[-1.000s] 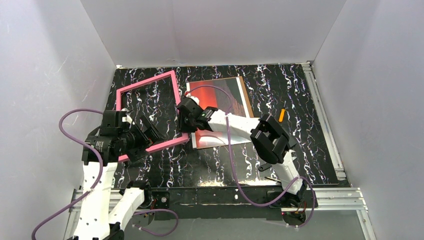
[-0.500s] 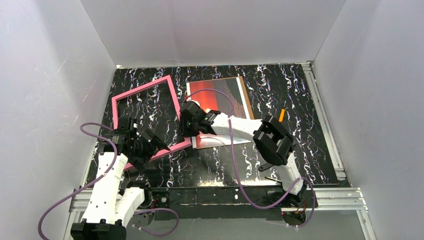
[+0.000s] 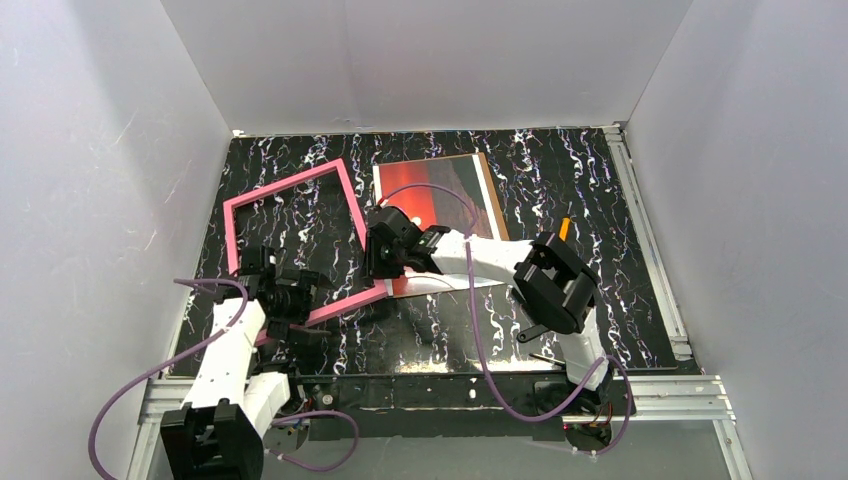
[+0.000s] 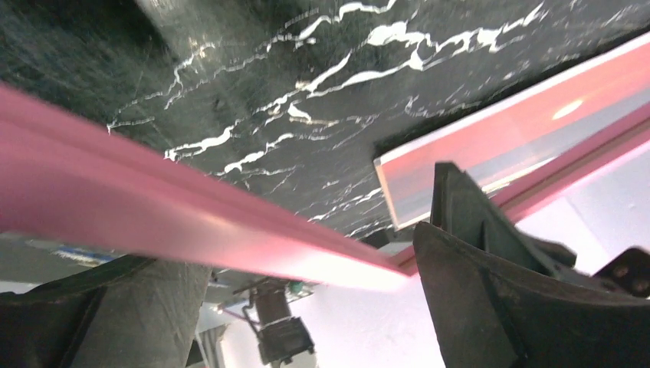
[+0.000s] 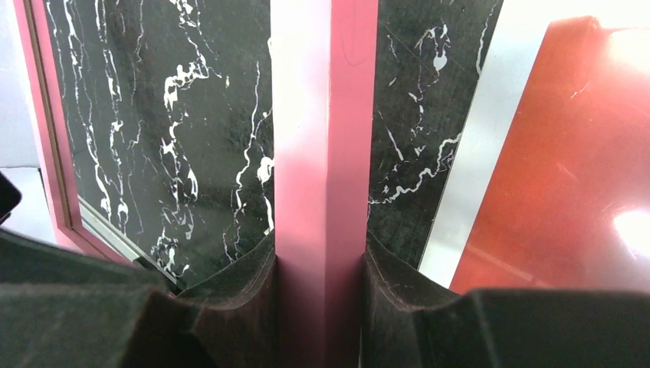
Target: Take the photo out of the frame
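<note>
Right wrist: right gripper (image 5: pixel 318 276) clamps the frame (image 5: pixel 314 115) rail (photo (image 5: pixel 567 153) alongside); left gripper (image 4: pixel 299 268) straddles it, grip unclear.

The frame (image 3: pixel 285 183) is plain glossy pink; the photo (image 3: pixel 445 205) is red-orange with dark streaks, a small white sun and a thin white border; the table (image 3: pixel 560 170) is black, veined with white like marble; the tool (image 3: pixel 564 230) has an orange handle; the cables (image 3: pixel 470 310) are purple; the left arm (image 3: pixel 225 350) and right arm (image 3: pixel 480 255) are white with black joints; the walls (image 3: pixel 450 60) are pale grey.
</note>
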{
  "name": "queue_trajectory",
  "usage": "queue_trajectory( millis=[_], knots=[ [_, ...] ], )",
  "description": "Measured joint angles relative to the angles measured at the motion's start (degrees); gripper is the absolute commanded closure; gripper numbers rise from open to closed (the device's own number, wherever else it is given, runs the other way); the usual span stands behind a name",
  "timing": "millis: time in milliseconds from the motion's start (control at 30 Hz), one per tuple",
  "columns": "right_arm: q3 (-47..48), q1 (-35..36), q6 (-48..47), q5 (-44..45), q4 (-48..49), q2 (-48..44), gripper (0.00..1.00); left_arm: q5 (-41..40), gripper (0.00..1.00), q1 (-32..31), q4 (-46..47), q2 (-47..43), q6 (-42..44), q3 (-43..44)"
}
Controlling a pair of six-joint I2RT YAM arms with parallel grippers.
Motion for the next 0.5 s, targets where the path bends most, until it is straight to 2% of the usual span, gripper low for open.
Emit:
queue_trajectory(
  millis=[167, 233, 400, 500],
  knots=[
    [-0.22, 0.00, -0.28, -0.28, 0.28, -0.81, 0.99, -2.78, 0.31, 0.22, 4.66, -1.77, -4.98, -3.67],
    [-0.57, -0.07, -0.50, -0.31, 0.37, -0.94, 0.99, -3.43, 0.57, 0.24, 5.73, -2.14, -6.38, -5.31],
    [-0.81, -0.52, 0.04, 0.20, -1.62, -1.05, 0.99, -3.65, 1.00, 2.36, 8.61, 0.92, -11.21, -6.64],
    [-1.38, 0.04, -0.76, 0.35, -3.63, -1.36, 0.99, -5.22, 1.00, 3.30, 9.86, 4.33, -10.75, -6.10]
  ],
)
